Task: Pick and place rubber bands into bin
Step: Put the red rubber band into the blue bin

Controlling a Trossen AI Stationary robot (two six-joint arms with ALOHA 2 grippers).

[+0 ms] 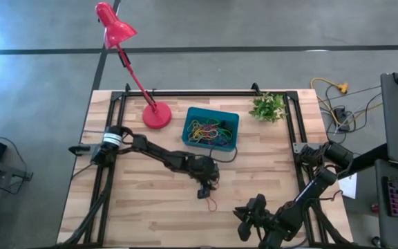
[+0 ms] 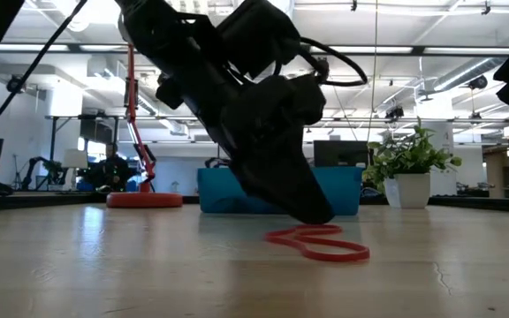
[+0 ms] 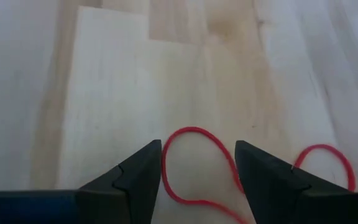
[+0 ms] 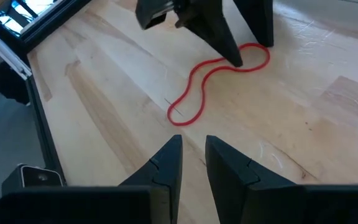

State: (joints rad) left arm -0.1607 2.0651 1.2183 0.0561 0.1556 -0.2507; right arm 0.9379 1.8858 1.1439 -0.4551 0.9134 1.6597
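Note:
A red rubber band point(image 3: 194, 130) lies twisted flat on the wooden table, in front of the teal bin point(image 1: 213, 111), which holds several coloured rubber bands point(image 1: 209, 130). My left gripper point(image 3: 197, 154) is open and slants down onto the table, one finger on either side of one loop of the band point(image 4: 253, 65). The rest of the band point(image 4: 188, 102) trails toward the near edge. My right gripper point(image 4: 192, 146) waits near the table's front right. Its fingers are a narrow gap apart with nothing between them, and they point at the band from a distance. My left gripper has its fingertips point(image 4: 234, 59) low at the table on both sides of the band's far loop, coming from above at a slant. Whether a finger touches the band, I cannot tell.
A red desk lamp stands with its round base point(image 1: 157, 116) left of the bin. A small potted plant point(image 1: 268, 107) sits at the far right. Black frame rails point(image 1: 109, 138) run along the table's left and right sides. Bare wood lies around the band.

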